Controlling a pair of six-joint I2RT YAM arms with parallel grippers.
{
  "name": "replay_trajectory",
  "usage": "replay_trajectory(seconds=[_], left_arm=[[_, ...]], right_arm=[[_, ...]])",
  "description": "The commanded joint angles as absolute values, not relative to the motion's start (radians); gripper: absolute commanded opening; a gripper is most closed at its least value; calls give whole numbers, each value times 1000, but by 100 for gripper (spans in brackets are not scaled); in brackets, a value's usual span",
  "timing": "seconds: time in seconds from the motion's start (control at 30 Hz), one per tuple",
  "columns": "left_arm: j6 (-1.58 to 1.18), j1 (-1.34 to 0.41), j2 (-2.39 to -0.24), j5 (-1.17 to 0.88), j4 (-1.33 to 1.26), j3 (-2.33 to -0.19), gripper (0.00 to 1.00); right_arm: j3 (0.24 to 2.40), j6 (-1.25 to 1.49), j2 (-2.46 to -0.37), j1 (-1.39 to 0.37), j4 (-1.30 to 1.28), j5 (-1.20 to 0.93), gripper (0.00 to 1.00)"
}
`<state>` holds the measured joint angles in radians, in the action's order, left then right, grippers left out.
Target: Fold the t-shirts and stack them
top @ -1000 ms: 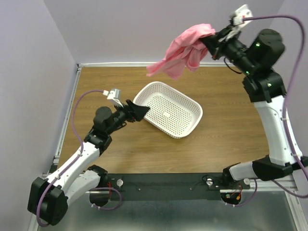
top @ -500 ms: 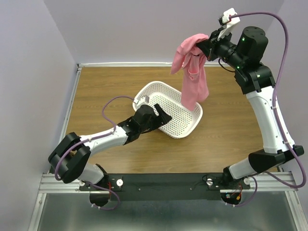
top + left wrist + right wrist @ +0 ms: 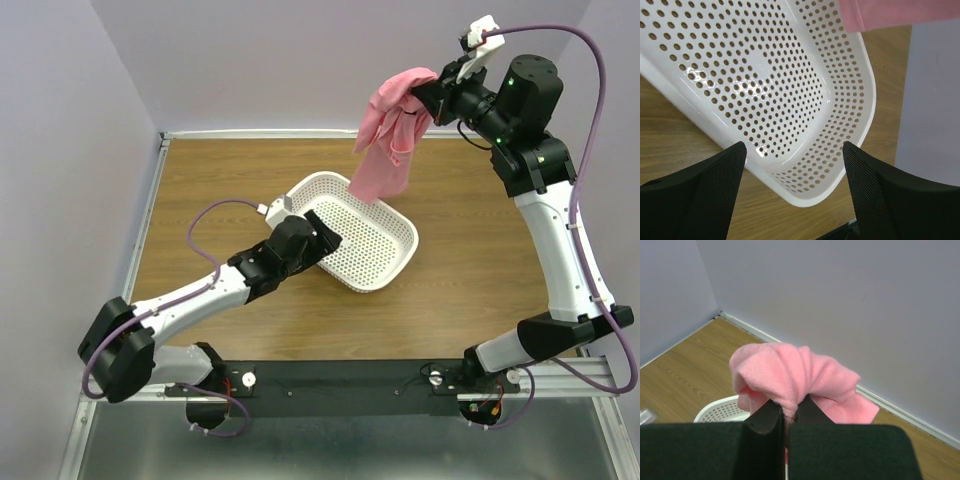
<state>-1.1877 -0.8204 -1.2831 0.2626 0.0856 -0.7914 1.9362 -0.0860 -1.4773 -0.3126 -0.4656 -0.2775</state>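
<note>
Wood-grain tabletop (image 3: pixel 215 180) on the left, and the left gripper (image 3: pixel 322 233) is hovering over the near-left end of the white perforated plastic basket (image 3: pixel 372 252). Its jaws are spread wide and it's carrying nothing. In the left wrist view the two black fingers are framing the basket's rounded corner. I can't tell whether they're touching the rim.

Moving right, the salmon-pink cotton t-shirt (image 3: pixel 388 135) isn't lying on anything. It's dangling in the air, bunched at the top and hanging long-axis vertical, with its loose bottom edge floating over the basket's far rim.

Further right and higher, the right gripper (image 3: pixel 432 95) is pinching that top bunch. The right wrist view is showing its fingers closed tight with pink fabric bulging out above them.

So the bit that matters: the shirt is sitting up and to the far right of the empty hand, and the free hem is the closest part to it. I'm guessing the left arm needs to be going up and across the basket to catch that hem, not down.
</note>
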Motion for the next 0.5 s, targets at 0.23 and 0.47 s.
replay_trajectory(seconds=[0.23,0.47], left_arm=[[-1316,-827,-1236,258,183,-696,86],[-1302,-831,-1462,255,198,-830,83]], right_arm=[[1937,-74,-1466,-301,-422,-256,1],[1911,-75,-1453,-291,-419,-255,1]])
